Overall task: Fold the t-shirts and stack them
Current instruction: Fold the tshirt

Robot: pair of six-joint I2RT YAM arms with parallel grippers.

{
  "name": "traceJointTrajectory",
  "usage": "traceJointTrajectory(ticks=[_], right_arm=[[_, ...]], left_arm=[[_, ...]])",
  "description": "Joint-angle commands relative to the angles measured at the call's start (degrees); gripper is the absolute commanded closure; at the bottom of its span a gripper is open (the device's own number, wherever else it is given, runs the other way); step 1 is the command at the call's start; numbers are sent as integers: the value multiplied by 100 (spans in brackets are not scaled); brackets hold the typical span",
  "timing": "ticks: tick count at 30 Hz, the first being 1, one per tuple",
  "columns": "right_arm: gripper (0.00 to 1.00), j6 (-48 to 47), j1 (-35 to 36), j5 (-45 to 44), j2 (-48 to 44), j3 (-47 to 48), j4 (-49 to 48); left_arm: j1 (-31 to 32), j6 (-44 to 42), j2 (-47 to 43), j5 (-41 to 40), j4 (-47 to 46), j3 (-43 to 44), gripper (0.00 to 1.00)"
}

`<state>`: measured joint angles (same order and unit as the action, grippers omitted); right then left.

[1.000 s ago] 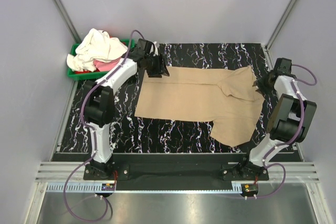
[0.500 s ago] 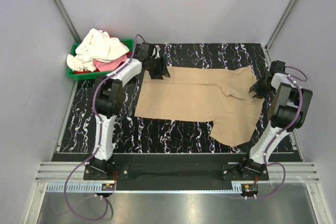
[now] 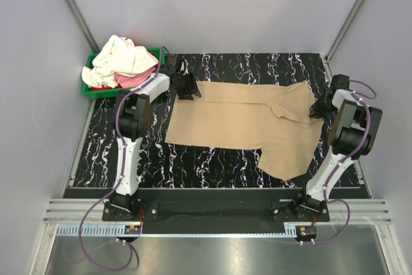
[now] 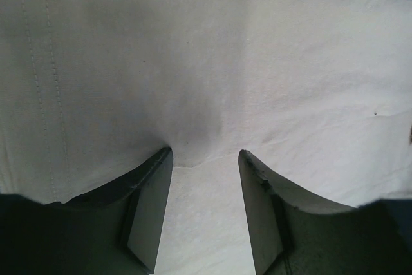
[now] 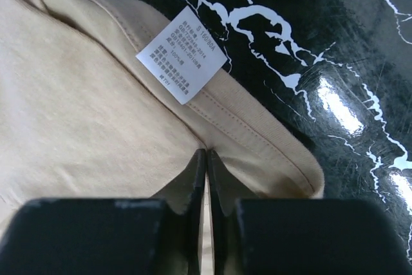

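A tan t-shirt (image 3: pixel 241 120) lies spread across the black marbled table, one sleeve hanging toward the front right. My left gripper (image 3: pixel 188 89) is open at the shirt's far left corner; in the left wrist view its fingers (image 4: pixel 151 204) straddle the tan cloth (image 4: pixel 212 62). My right gripper (image 3: pixel 318 106) is shut on the shirt's collar at the right edge; in the right wrist view the jaws (image 5: pixel 206 159) pinch the collar band beside the white label (image 5: pixel 182 55).
A green bin (image 3: pixel 96 87) at the far left holds a heap of cream and pink shirts (image 3: pixel 122 59). Grey walls and metal frame posts enclose the table (image 3: pixel 212 159). The arm bases stand at the near edge.
The left gripper has come down and a little left onto the shirt's far left corner. The right gripper has shifted slightly at the collar. The shirt lies much as before.
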<state>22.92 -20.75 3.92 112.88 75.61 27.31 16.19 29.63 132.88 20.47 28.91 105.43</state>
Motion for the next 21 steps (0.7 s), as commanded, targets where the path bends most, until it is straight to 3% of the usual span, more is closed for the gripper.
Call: traceJointTrajectory(ticks=[1, 2, 11, 21], right_arm=[[94, 19, -25, -137, 156, 41, -15], [100, 81, -25, -155, 42, 59, 2], [100, 433, -25, -357, -846, 225, -6], [100, 775, -113, 293, -1241, -46, 81]], left_arm=[[25, -62, 98, -280, -113, 92, 48], [25, -62, 98, -324, -96, 49, 48], [-10, -10, 282, -430, -69, -31, 48], [-45, -10, 335, -474, -52, -5, 47]])
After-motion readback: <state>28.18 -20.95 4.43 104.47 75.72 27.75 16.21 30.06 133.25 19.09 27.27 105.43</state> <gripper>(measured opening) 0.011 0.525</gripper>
